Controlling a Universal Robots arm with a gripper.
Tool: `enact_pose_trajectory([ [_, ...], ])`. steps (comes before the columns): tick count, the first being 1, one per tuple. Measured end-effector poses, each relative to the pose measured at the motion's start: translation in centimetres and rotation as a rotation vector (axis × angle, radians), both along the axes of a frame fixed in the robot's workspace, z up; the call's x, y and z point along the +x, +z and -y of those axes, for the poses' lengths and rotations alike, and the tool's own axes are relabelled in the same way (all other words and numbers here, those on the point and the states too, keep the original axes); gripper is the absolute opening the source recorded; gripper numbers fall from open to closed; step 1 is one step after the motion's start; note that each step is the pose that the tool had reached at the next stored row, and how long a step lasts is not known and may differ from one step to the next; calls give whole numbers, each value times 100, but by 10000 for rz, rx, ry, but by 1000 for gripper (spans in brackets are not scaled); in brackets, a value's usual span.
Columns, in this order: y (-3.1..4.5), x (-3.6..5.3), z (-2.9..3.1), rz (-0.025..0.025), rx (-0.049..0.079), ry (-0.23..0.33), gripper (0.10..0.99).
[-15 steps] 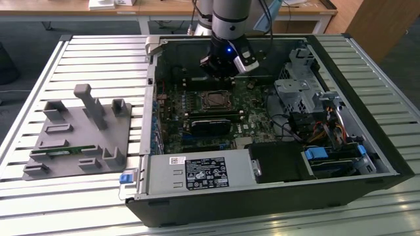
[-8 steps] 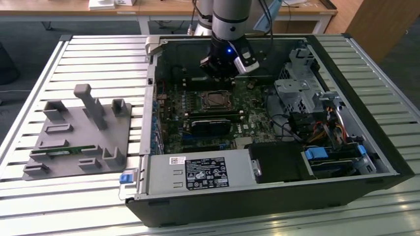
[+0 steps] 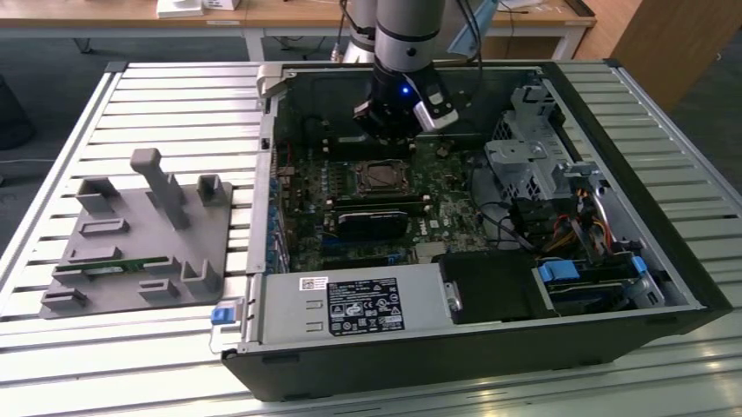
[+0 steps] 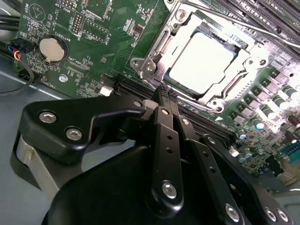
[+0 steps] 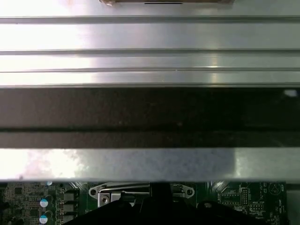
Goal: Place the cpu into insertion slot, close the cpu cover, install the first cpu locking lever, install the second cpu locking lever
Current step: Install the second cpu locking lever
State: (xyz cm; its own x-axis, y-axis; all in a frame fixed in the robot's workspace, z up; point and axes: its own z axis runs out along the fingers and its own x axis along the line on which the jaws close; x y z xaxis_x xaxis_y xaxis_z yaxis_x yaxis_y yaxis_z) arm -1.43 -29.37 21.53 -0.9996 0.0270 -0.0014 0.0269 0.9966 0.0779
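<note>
The jaws of the gripper point(image 4: 165, 91) are clenched together with nothing between them, the two black fingers point(image 4: 162, 123) pressed side by side in the second wrist view, their tips just short of the near corner of the insertion slot point(image 4: 154, 51) on the green motherboard point(image 4: 93, 42). In that slot lies the cpu point(image 4: 199, 61), its pale metal top bright under the light and showing through the square window of the cpu cover point(image 4: 241, 72), the shiny frame plate that lies flat over it. Beyond the slot from the jaws run long black memory slots point(image 4: 262, 18); to one side of it a round coin battery point(image 4: 50, 49) sits on the board. In the exterior view the gripper point(image 3: 392, 130) hangs inside the open computer case point(image 3: 487, 347), just behind the insertion slot point(image 3: 380, 178) and above the board. On the near side of the slot lies a black card point(image 3: 374, 221), and nearer still a power supply box point(image 3: 347, 304) with a label. The case lies on its side on a counter point(image 3: 151, 347) of pale slatted metal. On the exterior view's left of the case stands a grey fixture plate point(image 3: 128, 234) with upright posts. Behind the counter are wooden desks point(image 3: 116, 17) and a dark floor.
</note>
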Motion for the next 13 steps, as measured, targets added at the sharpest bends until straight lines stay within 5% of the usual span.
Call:
enact_pose_trajectory([
  [10, 5, 0, 35, -2, -3, 0, 106],
  [13, 72, 0, 35, 1, 1, -1, 106],
])
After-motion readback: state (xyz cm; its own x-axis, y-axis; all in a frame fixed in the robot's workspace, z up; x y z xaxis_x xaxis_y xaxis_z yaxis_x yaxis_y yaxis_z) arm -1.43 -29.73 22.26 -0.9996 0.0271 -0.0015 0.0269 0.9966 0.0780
